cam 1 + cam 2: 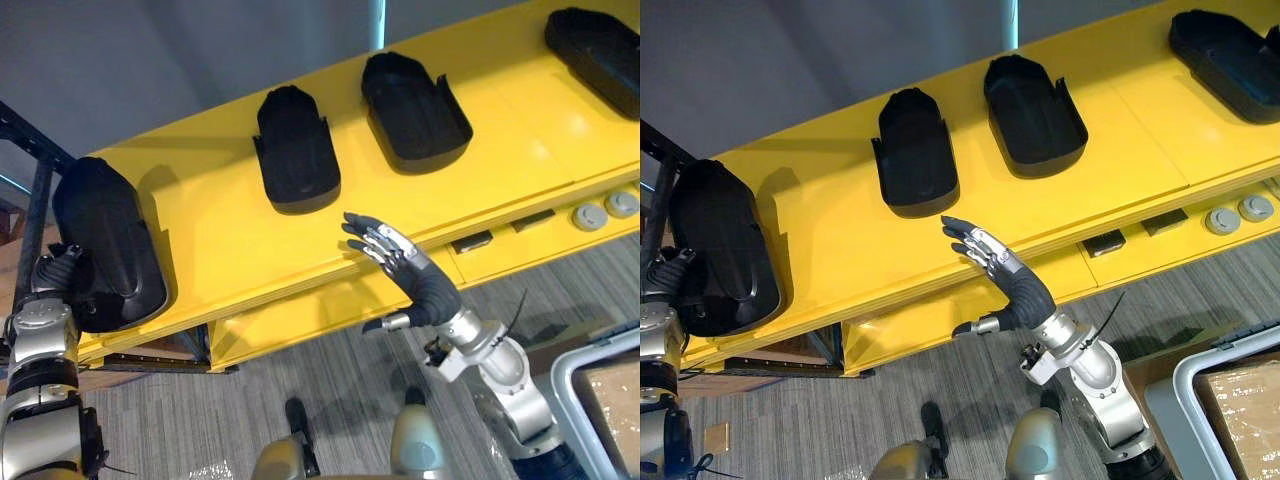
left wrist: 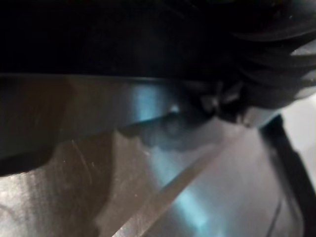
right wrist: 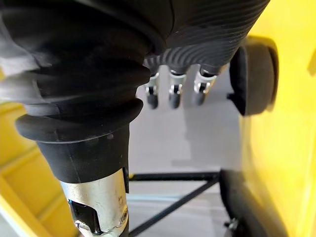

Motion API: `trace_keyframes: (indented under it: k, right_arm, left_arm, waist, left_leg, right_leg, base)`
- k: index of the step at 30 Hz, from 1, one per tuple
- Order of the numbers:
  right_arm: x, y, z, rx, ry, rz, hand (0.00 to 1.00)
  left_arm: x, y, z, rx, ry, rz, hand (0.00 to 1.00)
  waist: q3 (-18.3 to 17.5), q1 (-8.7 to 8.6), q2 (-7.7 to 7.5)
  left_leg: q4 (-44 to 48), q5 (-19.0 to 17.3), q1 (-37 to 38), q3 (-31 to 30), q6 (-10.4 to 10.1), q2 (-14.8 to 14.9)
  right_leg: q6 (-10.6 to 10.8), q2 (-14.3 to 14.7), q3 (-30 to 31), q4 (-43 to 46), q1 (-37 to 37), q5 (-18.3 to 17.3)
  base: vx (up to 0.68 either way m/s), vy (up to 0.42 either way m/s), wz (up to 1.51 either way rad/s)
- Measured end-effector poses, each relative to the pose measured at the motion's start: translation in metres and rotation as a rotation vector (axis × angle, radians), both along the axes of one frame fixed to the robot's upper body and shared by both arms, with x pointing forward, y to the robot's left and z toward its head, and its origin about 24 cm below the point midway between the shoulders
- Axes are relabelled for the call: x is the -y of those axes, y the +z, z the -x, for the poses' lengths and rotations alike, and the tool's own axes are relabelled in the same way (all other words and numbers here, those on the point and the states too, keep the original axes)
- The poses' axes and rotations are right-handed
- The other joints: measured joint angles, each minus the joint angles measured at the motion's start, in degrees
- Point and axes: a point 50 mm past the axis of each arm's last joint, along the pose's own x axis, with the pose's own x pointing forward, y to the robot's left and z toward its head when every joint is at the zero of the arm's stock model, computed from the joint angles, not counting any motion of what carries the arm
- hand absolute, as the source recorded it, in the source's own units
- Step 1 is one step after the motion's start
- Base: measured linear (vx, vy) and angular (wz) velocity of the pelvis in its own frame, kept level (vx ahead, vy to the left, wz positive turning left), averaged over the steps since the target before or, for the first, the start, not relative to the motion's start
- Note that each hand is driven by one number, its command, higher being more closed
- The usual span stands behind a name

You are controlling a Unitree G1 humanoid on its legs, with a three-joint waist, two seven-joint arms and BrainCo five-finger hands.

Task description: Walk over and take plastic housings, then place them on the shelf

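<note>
Three black plastic housings lie open side up on the yellow shelf: one in the middle, one to its right, and one at the far right. A further black housing sits at the shelf's left end, open side up, overhanging that end. My left hand is at its left rim with fingers curled on it. My right hand hovers open over the shelf's front edge, fingers straight, holding nothing, just below the middle housing.
A black rack frame stands at the shelf's left end. Two grey round buttons sit on the lower yellow ledge at right. A grey bin with a cardboard box stands on the carpet at lower right.
</note>
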Motion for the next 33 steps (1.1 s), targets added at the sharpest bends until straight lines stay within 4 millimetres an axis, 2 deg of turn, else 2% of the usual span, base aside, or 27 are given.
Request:
trace_keyframes:
  k: [8, 12, 15, 18, 19, 29, 33]
  right_arm:
    - [0.000, 0.000, 0.002, -0.002, 0.005, 0.000, 0.00]
    - [-0.001, 0.002, 0.007, 0.006, 0.033, -0.007, 0.00]
    - [-0.001, 0.001, 0.009, -0.001, 0.049, -0.008, 0.00]
    - [0.000, -0.001, 0.010, -0.014, 0.052, -0.021, 0.00]
    - [0.001, -0.001, 0.010, -0.018, 0.050, -0.021, 0.00]
    - [0.009, 0.001, 0.014, -0.016, 0.009, -0.028, 0.00]
    - [0.010, 0.001, 0.014, -0.028, 0.004, -0.019, 0.00]
  left_arm:
    - [0.002, 0.000, -0.002, 0.012, -0.057, 0.031, 1.00]
    - [0.003, 0.000, -0.002, 0.012, -0.060, 0.033, 1.00]
    - [0.003, 0.000, -0.002, 0.013, -0.062, 0.034, 1.00]
    - [0.003, -0.001, -0.001, 0.014, -0.059, 0.037, 1.00]
    - [0.002, -0.002, 0.000, 0.022, -0.055, 0.053, 0.00]
    - [0.002, -0.007, 0.005, 0.050, -0.032, 0.091, 0.00]
    - [-0.003, -0.011, 0.014, 0.064, 0.022, 0.098, 0.00]
  waist:
    - [1.0, -0.80, 0.47]
    - [1.0, -1.79, 0.61]
    - [1.2, -3.15, 0.88]
    - [1.7, -3.52, 1.10]
    - [1.9, -4.15, 1.29]
    - [2.4, -4.69, 2.14]
    - [2.7, -4.92, 2.71]
  left_leg:
    - [0.3, 0.0, -0.8, 1.3, 0.0, -0.1]
    - [0.3, -0.2, -0.3, 3.1, 0.3, -0.3]
    - [0.3, -0.3, -0.2, 3.5, 0.4, -0.3]
    - [0.3, -0.5, 0.6, 5.0, 0.7, -0.4]
    - [0.3, -0.5, 0.6, 5.0, 0.8, -0.5]
    - [0.3, -0.6, 0.7, 5.1, 0.8, -0.5]
    - [0.3, -0.6, 0.7, 6.0, 0.9, -0.7]
  right_leg:
    - [0.1, 0.0, 1.0, 1.0, -1.8, -0.3]
    - [0.4, 0.0, 2.5, 0.9, -2.2, -0.1]
    - [0.8, 0.1, 2.9, 0.8, -2.2, 0.2]
    - [0.9, 0.2, 4.0, 0.8, -2.2, 0.3]
    - [1.0, 0.2, 4.1, 0.8, -2.2, 0.3]
    - [1.0, 0.1, 4.3, 0.7, -2.2, 0.3]
    - [1.0, 0.1, 5.2, 0.9, -3.0, 0.3]
  base:
    - [0.00, -0.003, -0.03]
    - [0.01, 0.006, -0.14]
    - [0.01, 0.008, -0.09]
    - [0.00, 0.002, -0.19]
    - [0.00, 0.000, 0.00]
    - [0.00, 0.000, 0.00]
    - [0.00, -0.003, -0.07]
